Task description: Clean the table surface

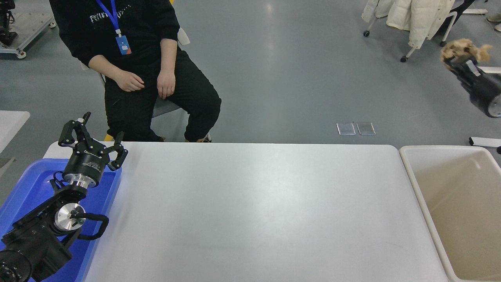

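The white table surface point(254, 211) fills the middle of the view. My right gripper point(457, 60) is high at the right edge, shut on a crumpled brown paper ball point(460, 49), well above the beige bin point(415, 184). Most of the right arm is out of view. My left gripper point(93, 137) is open and empty, parked at the lower left above the blue tray point(23, 188).
A person in black sits at the table's far side, hands point(148, 82) on their lap. A chair with white coats point(415, 19) stands on the floor at the top right. Two small metal plates point(355, 128) lie on the floor beyond the table.
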Robot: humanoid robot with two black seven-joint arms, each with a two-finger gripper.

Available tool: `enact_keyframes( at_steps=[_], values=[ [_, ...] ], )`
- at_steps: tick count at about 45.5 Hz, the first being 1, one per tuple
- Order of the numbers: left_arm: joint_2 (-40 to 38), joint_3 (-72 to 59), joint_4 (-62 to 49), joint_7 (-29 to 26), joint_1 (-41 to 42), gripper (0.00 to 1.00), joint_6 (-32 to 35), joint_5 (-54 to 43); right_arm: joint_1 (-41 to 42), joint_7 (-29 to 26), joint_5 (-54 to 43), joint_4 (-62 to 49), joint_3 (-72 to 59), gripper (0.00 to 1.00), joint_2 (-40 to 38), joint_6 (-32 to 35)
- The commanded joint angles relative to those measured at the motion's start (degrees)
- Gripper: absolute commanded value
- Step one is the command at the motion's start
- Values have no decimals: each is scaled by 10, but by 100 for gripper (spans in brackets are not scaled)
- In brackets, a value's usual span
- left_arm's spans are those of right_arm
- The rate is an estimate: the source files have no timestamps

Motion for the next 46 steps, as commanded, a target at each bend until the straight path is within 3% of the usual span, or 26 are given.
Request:
enact_keyframes(
  at_steps=[1,14,32,46],
  values=[
    [0,0,0,0,0,100,0,0,-78,-75,37,-53,4,0,-20,6],
    [0,0,0,0,0,100,0,0,-164,-117,37,-50,-5,0,-10,-16],
    [0,0,0,0,0,100,0,0,-265,-118,37,-49,-29,0,79,-19],
    [0,0,0,0,0,100,0,0,-271,-118,37,-50,-28,0,87,-20]
  ],
)
